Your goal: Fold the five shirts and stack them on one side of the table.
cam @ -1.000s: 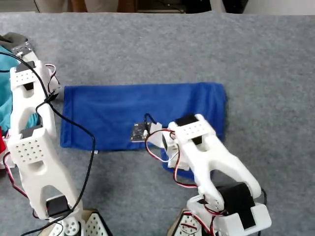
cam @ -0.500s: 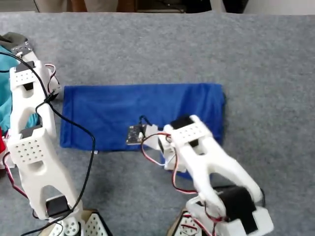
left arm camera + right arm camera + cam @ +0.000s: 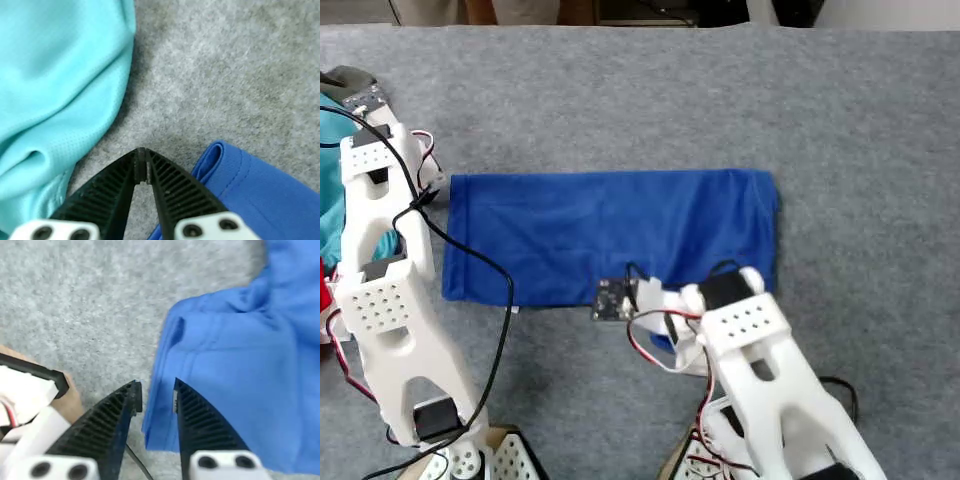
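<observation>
blue shirt (image 3: pixel 610 235) lies as a long folded band across the middle of the table (image 3: pixel 840 120); a teal shirt (image 3: pixel 55 75) is heaped at the left edge. the right arm (image 3: pixel 760 345) has drawn back toward its base. the right gripper (image 3: pixel 155 390) now sits at the near hem, jaws slightly parted astride the edge, probably lining up a grasp. the left gripper (image 3: pixel 141 167) is closed and empty by the band's left corner.

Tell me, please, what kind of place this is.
Probably a robotics lab bench: a grey-covered table, a white left arm and right arm fixed at its near edge, a blue shirt laid flat and a turquoise shirt.
</observation>
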